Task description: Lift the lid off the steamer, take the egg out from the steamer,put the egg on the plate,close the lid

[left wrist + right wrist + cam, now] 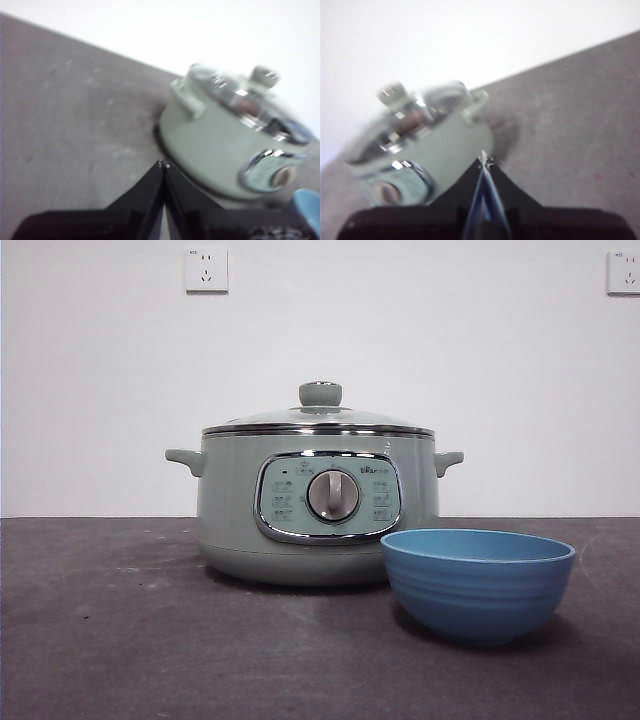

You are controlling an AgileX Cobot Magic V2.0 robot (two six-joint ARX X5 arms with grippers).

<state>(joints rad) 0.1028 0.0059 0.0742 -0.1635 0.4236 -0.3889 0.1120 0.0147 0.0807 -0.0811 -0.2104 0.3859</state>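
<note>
The pale green steamer [318,510] stands in the middle of the dark table, its control dial facing the front camera. The glass lid [318,418] with its green knob sits shut on it. The egg is hidden. The blue plate, a deep bowl [477,582], stands in front of the steamer to the right and looks empty. My left gripper [163,164] is shut and empty, off to the steamer's [225,145] left side. My right gripper [483,159] is shut and empty, off to the steamer's [425,150] right side. Neither gripper shows in the front view.
A white wall with two power sockets [206,270] stands behind the table. Bare dark tabletop [110,630] lies to the left of the steamer and in front of it. A corner of the blue bowl [307,206] shows in the left wrist view.
</note>
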